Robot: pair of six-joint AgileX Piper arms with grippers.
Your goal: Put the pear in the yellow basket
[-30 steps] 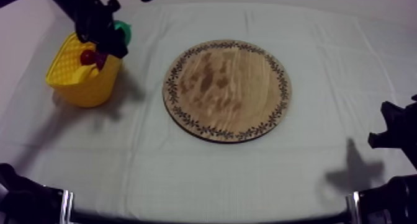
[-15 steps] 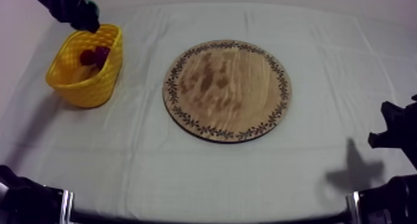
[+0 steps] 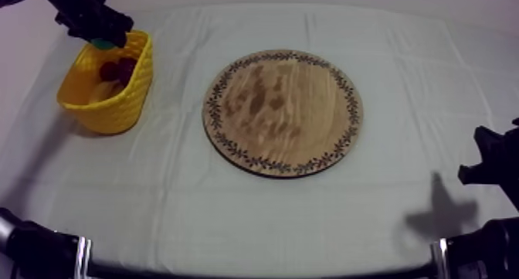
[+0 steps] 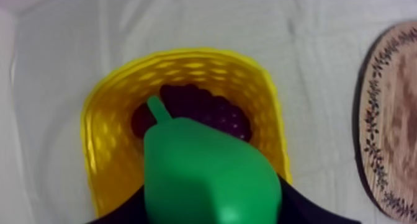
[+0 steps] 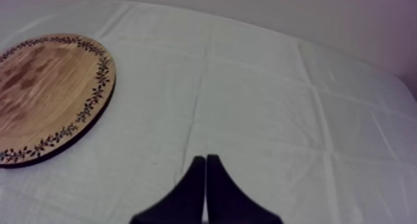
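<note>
You are looking at a bright green pear (image 4: 208, 170), a yellow basket (image 4: 99, 143) with a lattice-woven wall, and dark purple grapes (image 4: 208, 107). Your wooden board (image 3: 283, 112) is mottled brown, ringed by a dark leaf-and-flower band at its rim. The cloth (image 3: 232, 212) is grey-white, crossed by faint creases.

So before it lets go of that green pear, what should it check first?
1. Grip: the left gripper is shut on the pear: ok.
2. Aim: the pear hangs over the opening of the yellow basket, not outside its rim: ok.
3. Room: free space shows beside the bunch of grapes in the basket: ok.
4. Drop height low enough: cannot tell.
5. The right gripper is shut and well away from the basket: ok.
6. The wooden board is bare: ok.
</note>
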